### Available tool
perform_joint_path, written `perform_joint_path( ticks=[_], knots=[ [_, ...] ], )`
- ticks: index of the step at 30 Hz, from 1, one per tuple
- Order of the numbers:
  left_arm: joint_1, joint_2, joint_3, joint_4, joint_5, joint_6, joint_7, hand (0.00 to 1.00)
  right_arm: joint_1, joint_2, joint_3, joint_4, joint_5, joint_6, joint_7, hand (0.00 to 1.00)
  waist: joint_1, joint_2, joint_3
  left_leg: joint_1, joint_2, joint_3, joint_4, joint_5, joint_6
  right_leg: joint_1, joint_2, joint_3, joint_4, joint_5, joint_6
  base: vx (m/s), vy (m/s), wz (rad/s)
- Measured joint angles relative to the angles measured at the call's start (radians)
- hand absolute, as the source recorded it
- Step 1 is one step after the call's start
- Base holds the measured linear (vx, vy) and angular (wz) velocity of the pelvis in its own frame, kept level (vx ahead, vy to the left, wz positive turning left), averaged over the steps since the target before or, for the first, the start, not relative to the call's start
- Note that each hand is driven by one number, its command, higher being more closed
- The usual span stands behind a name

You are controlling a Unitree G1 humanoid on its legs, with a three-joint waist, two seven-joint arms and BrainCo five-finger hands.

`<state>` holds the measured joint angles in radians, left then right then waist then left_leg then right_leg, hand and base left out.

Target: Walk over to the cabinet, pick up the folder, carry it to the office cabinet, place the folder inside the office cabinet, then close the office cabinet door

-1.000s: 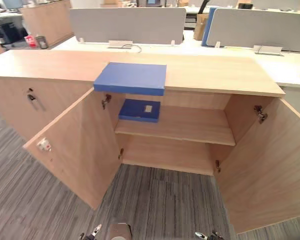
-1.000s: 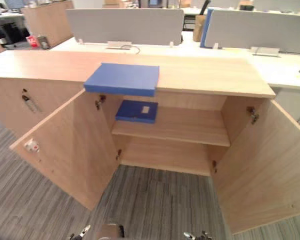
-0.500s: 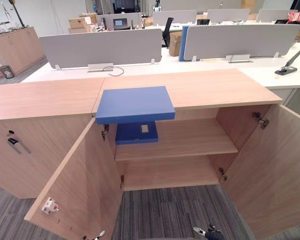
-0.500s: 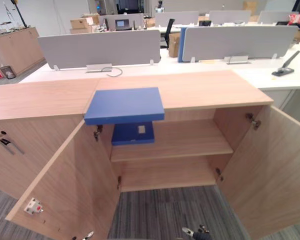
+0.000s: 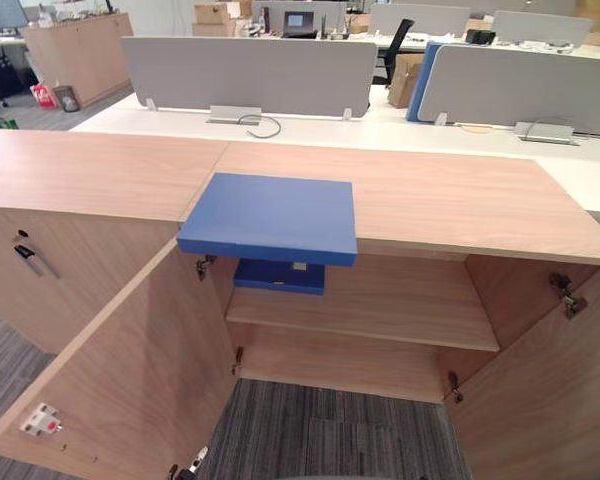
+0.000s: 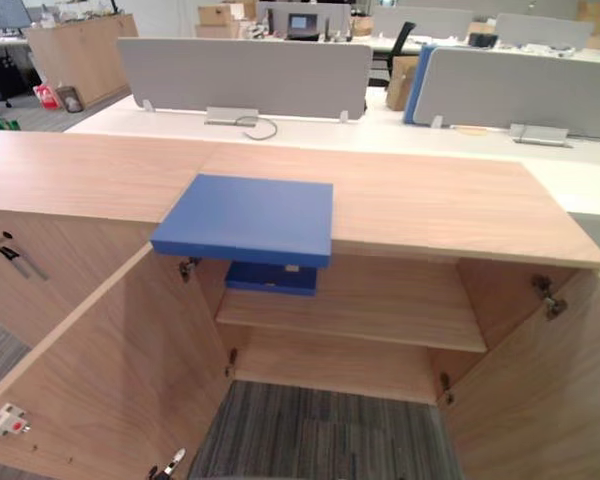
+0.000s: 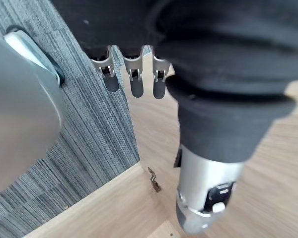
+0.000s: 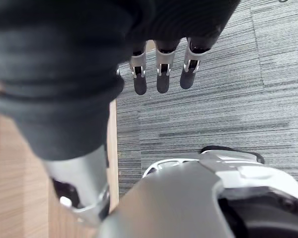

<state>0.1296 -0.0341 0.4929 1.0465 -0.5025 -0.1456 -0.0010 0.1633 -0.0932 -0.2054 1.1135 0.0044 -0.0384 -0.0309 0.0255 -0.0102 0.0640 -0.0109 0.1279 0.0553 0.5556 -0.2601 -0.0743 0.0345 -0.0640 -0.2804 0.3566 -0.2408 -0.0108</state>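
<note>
A flat blue folder (image 5: 270, 217) lies on the wooden top of the cabinet (image 5: 450, 200), its near edge hanging over the open compartment. A second blue folder (image 5: 280, 276) rests on the inner shelf (image 5: 380, 310) just below it. Both cabinet doors stand wide open, the left door (image 5: 110, 370) and the right door (image 5: 550, 400). My left hand (image 7: 132, 82) hangs low beside the left door, fingers straight, holding nothing; its fingertips (image 5: 187, 468) peek in at the bottom edge of the left eye view. My right hand (image 8: 162, 74) hangs over the carpet, fingers straight and empty.
A closed neighbouring cabinet with a key in its lock (image 5: 25, 255) adjoins on the left. Behind stand white desks with grey divider screens (image 5: 250, 70). Striped grey carpet (image 5: 330, 440) lies between the open doors.
The camera has shifted and the cabinet now looks closer. The folders and doors have not moved. My right hand's fingertips have left the bottom of the eye views.
</note>
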Motion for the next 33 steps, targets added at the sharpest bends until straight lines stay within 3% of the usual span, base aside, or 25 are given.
perform_joint_path(
  ticks=[4,7,8,9,10,13,17,21,25,33],
  knots=[
    [-0.007,0.014,-0.083,-0.034,-0.088,0.0,-0.006,0.0,-0.005,0.0,-0.018,-0.001,0.015,0.0,-0.006,0.0,0.014,0.003,0.015,-0.059,0.053,0.092,0.153,-0.004,0.016,0.053,0.011,-0.017,-0.032,-0.002,-0.006,0.1,-0.021,0.11],
    [0.002,0.006,-0.213,-0.2,-0.147,0.0,-0.008,0.0,-0.039,0.003,-0.039,0.001,0.015,0.0,-0.011,0.0,0.021,0.002,0.034,-0.061,0.007,0.081,0.057,-0.036,0.025,0.05,-0.019,-0.016,-0.03,0.0,-0.002,0.07,0.122,0.07],
    [0.022,-0.004,-0.264,-0.303,-0.155,-0.004,-0.007,0.0,-0.049,-0.004,-0.039,-0.001,0.015,-0.002,-0.014,0.0,0.022,0.016,0.035,-0.058,-0.008,0.052,-0.042,-0.007,0.022,0.035,-0.02,-0.01,-0.016,0.0,0.007,0.02,0.188,-0.03],
    [0.032,-0.003,-0.285,-0.351,-0.157,-0.009,-0.006,0.0,-0.052,-0.004,-0.037,-0.001,0.014,-0.001,-0.016,0.0,0.025,0.022,0.028,-0.049,-0.014,0.043,-0.07,-0.016,0.021,0.023,-0.022,-0.002,-0.01,-0.002,0.016,0.05,0.195,-0.05],
    [0.042,0.007,-0.317,-0.44,-0.157,-0.02,-0.003,0.0,-0.056,0.002,-0.027,-0.019,0.014,-0.003,-0.02,0.0,0.027,0.006,0.031,-0.041,-0.038,0.045,-0.107,-0.006,0.034,0.009,-0.034,0.013,-0.009,0.003,0.024,0.06,0.177,0.0],
    [0.087,0.023,-0.376,-0.665,-0.139,-0.03,0.008,0.0,-0.047,0.009,0.005,-0.03,0.012,-0.004,-0.025,0.0,0.032,-0.007,0.031,-0.036,-0.074,0.049,-0.139,0.008,0.054,0.017,-0.065,0.012,-0.031,0.014,0.042,0.02,0.141,0.06],
    [0.138,0.052,-0.469,-1.024,0.01,-0.05,0.027,0.0,-0.023,0.001,0.055,-0.06,0.009,-0.005,-0.03,0.0,0.048,-0.014,0.017,-0.008,-0.126,0.036,-0.231,0.063,0.068,0.019,-0.108,-0.007,-0.051,0.025,0.06,0.0,0.068,0.21],
    [0.139,0.058,-0.514,-1.273,0.048,-0.082,0.04,0.0,-0.015,-0.004,0.084,-0.06,0.008,-0.005,-0.031,0.0,0.055,-0.016,-0.013,-0.004,-0.132,0.006,-0.291,0.104,0.059,0.023,-0.111,-0.037,-0.09,0.038,0.066,-0.01,-0.035,0.19],
    [0.14,0.055,-0.548,-1.417,0.145,-0.11,0.073,0.0,-0.01,-0.005,0.089,-0.06,0.008,-0.004,-0.03,0.0,0.065,-0.014,-0.035,0.005,-0.125,-0.003,-0.338,0.132,0.049,0.027,-0.098,-0.048,-0.118,0.054,0.06,-0.01,-0.066,0.07],
    [0.18,-0.001,-0.503,-1.557,0.386,-0.131,0.24,0.0,-0.017,0.021,0.089,-0.064,0.014,-0.004,-0.03,0.0,0.08,-0.021,-0.047,0.008,-0.121,-0.02,-0.367,0.149,0.051,0.054,-0.079,-0.059,-0.171,0.085,0.057,-0.03,-0.008,0.04]
  ],
)
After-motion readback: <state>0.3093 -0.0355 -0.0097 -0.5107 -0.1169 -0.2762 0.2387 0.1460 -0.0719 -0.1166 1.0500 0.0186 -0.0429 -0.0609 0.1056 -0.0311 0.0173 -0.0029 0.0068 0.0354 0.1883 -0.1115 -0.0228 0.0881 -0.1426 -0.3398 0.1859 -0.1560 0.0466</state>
